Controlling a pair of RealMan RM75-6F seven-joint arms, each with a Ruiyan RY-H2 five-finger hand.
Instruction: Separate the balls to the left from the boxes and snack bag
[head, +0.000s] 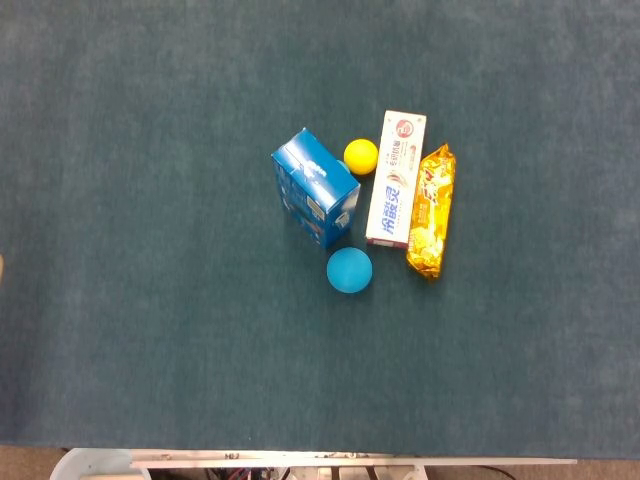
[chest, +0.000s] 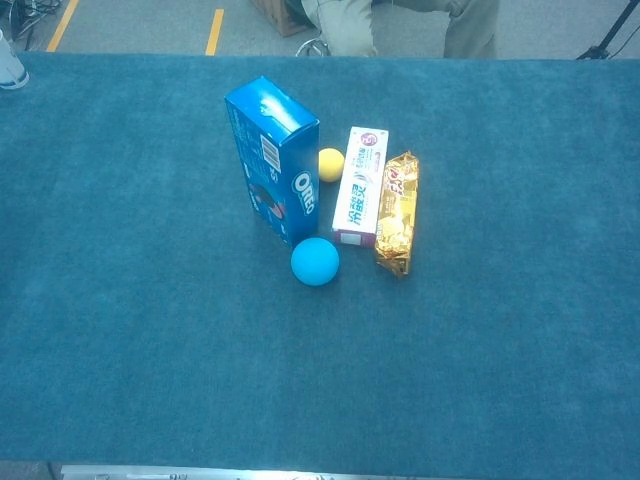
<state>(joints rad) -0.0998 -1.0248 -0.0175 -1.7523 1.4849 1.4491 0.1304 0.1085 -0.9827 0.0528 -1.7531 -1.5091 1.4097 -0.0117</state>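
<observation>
Neither of your hands shows, so I cannot tell your fingers' state; blue ball (chest: 315, 261) touches the Oreo box (chest: 273, 158).

The head view looks straight down on the table (head: 150, 330). The chest view faces forward, lower, slanting across it. Both share the central cluster of things.

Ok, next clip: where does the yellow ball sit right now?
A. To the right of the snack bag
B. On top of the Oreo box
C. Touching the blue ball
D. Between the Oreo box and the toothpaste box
D: the yellow ball lies in the gap between the upright blue Oreo box and the flat toothpaste box, apart from the blue ball, which lies nearer the robot.
</observation>
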